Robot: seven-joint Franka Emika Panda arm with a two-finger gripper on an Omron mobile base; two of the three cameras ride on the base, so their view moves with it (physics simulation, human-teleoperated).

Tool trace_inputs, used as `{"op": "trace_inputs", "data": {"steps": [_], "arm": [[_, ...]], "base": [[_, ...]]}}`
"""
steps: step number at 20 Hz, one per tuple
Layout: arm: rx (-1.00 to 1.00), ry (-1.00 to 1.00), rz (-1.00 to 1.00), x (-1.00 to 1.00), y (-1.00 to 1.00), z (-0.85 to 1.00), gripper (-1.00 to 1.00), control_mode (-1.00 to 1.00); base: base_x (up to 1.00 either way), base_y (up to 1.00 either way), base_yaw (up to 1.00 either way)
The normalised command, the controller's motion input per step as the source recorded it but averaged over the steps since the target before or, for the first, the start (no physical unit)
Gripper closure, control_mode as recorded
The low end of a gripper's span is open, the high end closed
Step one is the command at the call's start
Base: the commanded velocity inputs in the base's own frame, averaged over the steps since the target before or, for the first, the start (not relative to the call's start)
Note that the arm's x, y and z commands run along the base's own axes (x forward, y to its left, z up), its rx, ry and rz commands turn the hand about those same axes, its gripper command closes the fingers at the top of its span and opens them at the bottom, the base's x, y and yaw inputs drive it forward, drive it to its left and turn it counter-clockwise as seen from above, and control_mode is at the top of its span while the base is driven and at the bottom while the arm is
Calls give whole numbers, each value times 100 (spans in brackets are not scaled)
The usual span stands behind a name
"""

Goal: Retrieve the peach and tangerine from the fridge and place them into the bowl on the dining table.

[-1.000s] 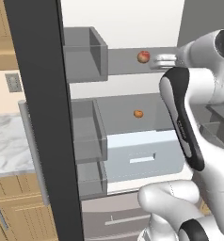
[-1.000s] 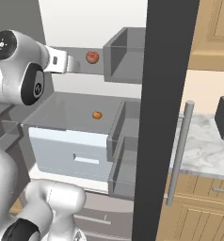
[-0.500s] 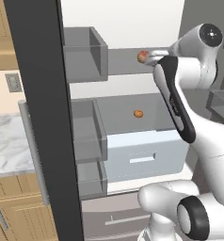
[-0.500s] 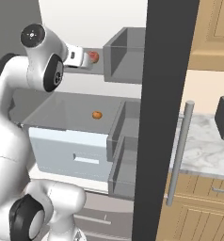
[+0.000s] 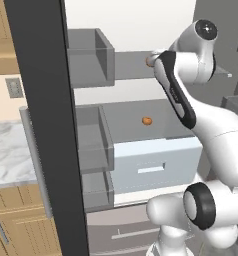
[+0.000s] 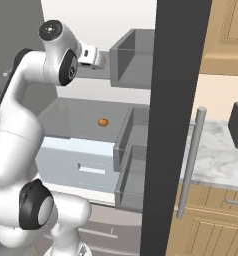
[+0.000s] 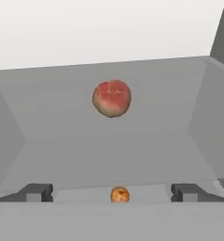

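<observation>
Hovered with fingers (image 7: 112, 192) spread wide and empty, squared on the peach (image 7: 112, 98) on the upper fridge (image 5: 41, 125) shelf, ready to straddle it; tangerine (image 5: 147, 120) waited below.

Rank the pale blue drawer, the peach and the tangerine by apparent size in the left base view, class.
1. pale blue drawer
2-3. tangerine and peach: unsure, since the arm partly hides the peach.
</observation>
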Motion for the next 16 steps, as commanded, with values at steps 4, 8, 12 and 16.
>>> {"op": "trace_inputs", "data": {"steps": [4,8,12,16], "arm": [[0,0,0,51,0,-14,-100,-100],[0,0,0,49,0,-17,-100,-100],[0,0,0,47,0,-9,-100,-100],[0,0,0,46,0,-5,-100,-100]], "base": [[0,0,0],[0,0,0],[0,0,0],[0,0,0]]}}
